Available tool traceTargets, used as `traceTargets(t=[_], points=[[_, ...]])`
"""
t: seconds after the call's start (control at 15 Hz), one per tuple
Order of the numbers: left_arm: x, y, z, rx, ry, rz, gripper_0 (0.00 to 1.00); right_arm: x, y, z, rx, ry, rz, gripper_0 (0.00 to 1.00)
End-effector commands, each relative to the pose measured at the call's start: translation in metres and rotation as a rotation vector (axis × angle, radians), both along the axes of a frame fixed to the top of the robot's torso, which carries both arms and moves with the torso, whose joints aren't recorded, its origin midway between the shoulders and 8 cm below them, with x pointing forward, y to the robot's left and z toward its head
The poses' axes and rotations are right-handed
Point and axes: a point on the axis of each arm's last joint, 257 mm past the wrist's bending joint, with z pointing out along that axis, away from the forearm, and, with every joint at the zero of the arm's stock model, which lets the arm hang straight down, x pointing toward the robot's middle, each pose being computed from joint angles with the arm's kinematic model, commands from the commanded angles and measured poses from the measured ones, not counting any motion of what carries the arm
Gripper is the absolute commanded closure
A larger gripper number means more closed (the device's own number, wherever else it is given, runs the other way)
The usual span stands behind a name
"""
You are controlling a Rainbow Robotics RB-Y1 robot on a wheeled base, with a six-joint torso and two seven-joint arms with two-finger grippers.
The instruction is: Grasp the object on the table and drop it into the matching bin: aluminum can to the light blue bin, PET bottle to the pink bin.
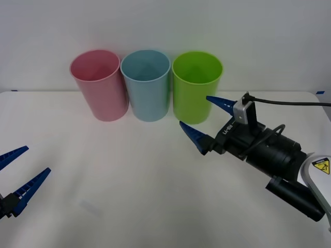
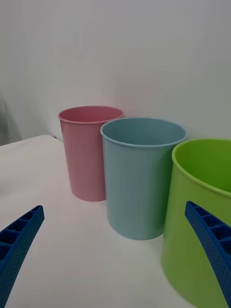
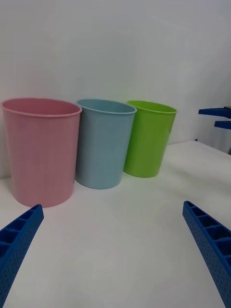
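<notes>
In the front view, three bins stand in a row near the far edge of the table (image 1: 129, 175): the pink bin (image 1: 99, 85), the light blue bin (image 1: 146, 85) in the middle, and a lime green bin (image 1: 195, 87). They are just beside each other. The right gripper (image 1: 200, 120) is above the table in front of the green bin, its fingers spread wide with nothing between them. The left gripper (image 1: 20, 168) is at the near left corner, fingers also wide and empty.

In the right wrist view, the light blue bin (image 2: 139, 178) is between the pink bin (image 2: 85, 151) and the green bin (image 2: 197, 221).

In the left wrist view, the pink bin (image 3: 41, 149) is nearest, then the light blue bin (image 3: 103, 142) and the green bin (image 3: 147, 137). I cannot tell where the can is.
</notes>
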Motion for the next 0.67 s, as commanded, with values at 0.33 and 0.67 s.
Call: traceTargets(t=[0.33,0.67], points=[[0.0,0.0,0.0,0.0,0.0,0.0,0.0,-0.049,-0.057,-0.026,-0.051,0.013,0.044,0.0],[0.0,0.0,0.0,0.0,0.0,0.0,0.0,-0.081,-0.103,-0.036,-0.012,0.065,0.025,0.0]])
